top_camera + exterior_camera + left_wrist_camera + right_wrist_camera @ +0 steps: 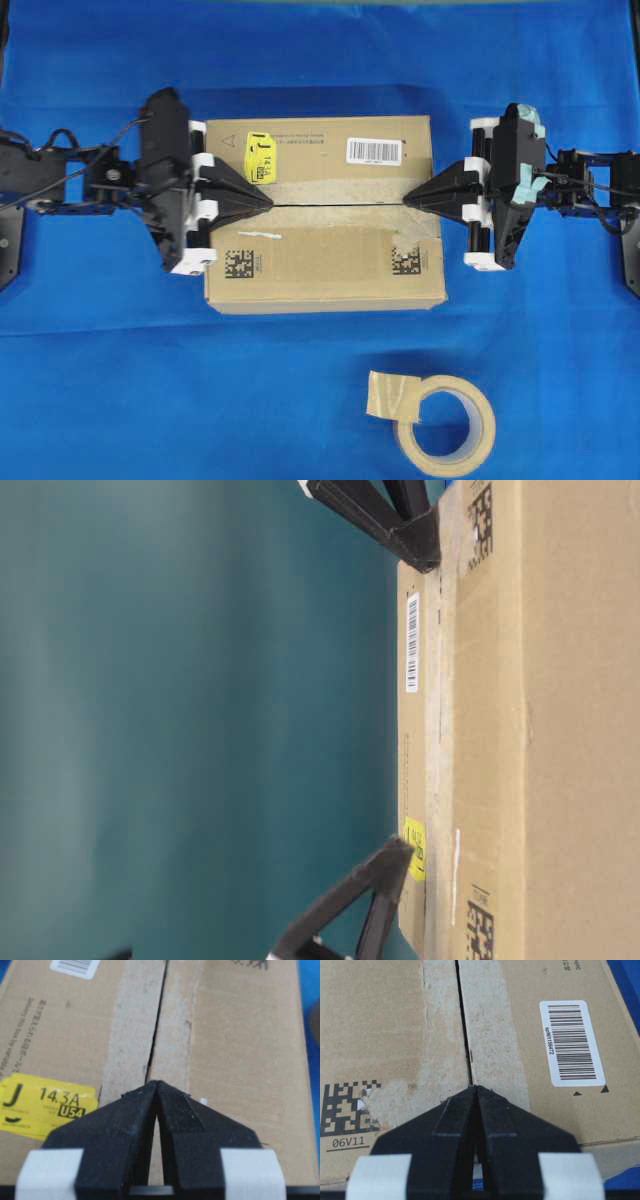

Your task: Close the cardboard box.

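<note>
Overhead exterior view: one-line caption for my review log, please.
Both grippers, left and right, jaws shut, press the centre seam of the flaps-down cardboard box; tape roll nearby.

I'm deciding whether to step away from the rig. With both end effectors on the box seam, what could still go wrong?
1. The box has no fresh tape; the flaps may spring up if the left end effector and right end effector lift.
2. The seam gapes slightly, so a tip could slip in.
</note>
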`<action>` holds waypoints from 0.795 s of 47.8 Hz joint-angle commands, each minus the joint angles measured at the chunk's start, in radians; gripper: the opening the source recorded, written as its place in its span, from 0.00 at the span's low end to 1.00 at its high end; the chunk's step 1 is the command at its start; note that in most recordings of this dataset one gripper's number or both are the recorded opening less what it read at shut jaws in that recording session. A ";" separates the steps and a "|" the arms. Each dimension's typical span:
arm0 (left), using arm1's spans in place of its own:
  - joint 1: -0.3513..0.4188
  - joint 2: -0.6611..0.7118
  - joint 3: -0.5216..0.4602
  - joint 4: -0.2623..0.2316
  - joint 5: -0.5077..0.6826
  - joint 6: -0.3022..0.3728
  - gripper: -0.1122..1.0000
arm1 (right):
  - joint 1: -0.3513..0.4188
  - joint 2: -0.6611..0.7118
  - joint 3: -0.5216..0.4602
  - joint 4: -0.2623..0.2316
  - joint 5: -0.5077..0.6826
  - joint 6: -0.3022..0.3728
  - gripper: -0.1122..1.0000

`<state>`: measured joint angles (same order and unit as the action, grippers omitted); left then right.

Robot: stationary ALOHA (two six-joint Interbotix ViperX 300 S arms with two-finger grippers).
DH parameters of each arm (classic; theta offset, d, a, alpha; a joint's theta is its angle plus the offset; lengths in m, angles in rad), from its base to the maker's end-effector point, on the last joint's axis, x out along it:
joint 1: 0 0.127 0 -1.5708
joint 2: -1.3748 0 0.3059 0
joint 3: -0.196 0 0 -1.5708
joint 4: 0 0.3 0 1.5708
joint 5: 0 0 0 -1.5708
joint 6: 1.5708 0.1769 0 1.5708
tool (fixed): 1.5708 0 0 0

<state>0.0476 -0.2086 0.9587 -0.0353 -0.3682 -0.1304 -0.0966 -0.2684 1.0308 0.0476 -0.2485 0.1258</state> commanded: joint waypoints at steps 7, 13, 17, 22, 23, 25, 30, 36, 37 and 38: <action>-0.002 -0.029 0.095 -0.002 -0.225 0.044 0.11 | -0.005 -0.002 -0.005 0.005 -0.005 0.002 0.10; 0.000 -0.018 0.152 -0.005 -0.308 0.058 0.11 | -0.005 -0.002 -0.006 0.005 -0.006 0.003 0.10; 0.002 -0.008 0.176 -0.005 -0.350 0.060 0.11 | -0.005 -0.002 -0.006 0.005 -0.006 0.003 0.10; 0.002 0.008 0.196 -0.005 -0.387 0.058 0.11 | -0.005 -0.002 -0.006 0.005 -0.006 0.005 0.10; 0.002 0.011 0.198 -0.005 -0.391 0.058 0.11 | -0.006 -0.002 -0.006 0.005 -0.006 0.005 0.10; 0.000 0.020 0.199 -0.005 -0.400 0.060 0.11 | -0.005 -0.002 -0.006 0.005 -0.008 0.006 0.10; 0.002 0.044 0.196 -0.005 -0.416 0.060 0.11 | -0.005 -0.002 -0.006 0.005 -0.008 0.009 0.10; 0.002 0.072 0.195 -0.005 -0.428 0.061 0.11 | -0.005 -0.002 -0.006 0.005 -0.008 0.011 0.10; 0.000 0.075 0.195 -0.006 -0.430 0.061 0.11 | -0.005 -0.002 -0.006 0.005 -0.008 0.011 0.10; 0.002 0.078 0.195 -0.006 -0.430 0.061 0.11 | -0.005 -0.002 -0.006 0.005 -0.006 0.012 0.10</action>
<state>0.0476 -0.1350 1.1628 -0.0383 -0.7869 -0.0706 -0.0982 -0.2669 1.0308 0.0476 -0.2516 0.1350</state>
